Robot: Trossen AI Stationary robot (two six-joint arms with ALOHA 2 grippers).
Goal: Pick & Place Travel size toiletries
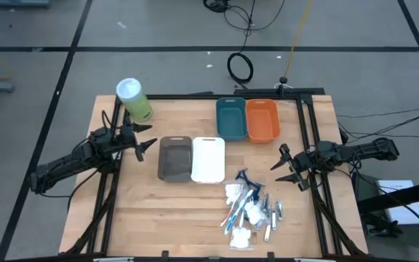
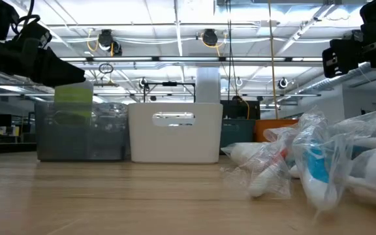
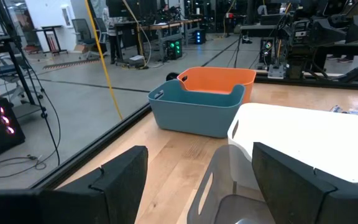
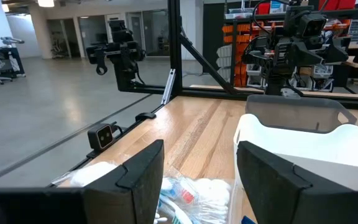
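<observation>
The left gripper (image 1: 145,145) hovers at the table's nine o'clock edge, fingers apart and empty, pointing at the brown bin (image 1: 174,158). The right gripper (image 1: 286,167) hovers at three o'clock, fingers also apart, holding nothing, facing the left one across the table (image 1: 158,225).

Nearest, at about five o'clock from the table's centre, the toiletries (image 1: 249,207) lie in a loose heap on the wood: white packets, thin toothbrushes, a dark blue razor at the heap's far end, small silvery tubes on its three o'clock side. None is in a bin.

At the centre the brown bin and white bin (image 1: 208,159) stand side by side, touching. Farther, toward one o'clock, the teal bin (image 1: 230,118) and orange bin (image 1: 262,120) stand together. At eleven o'clock a green canister (image 1: 134,99) stands by the far edge.
</observation>
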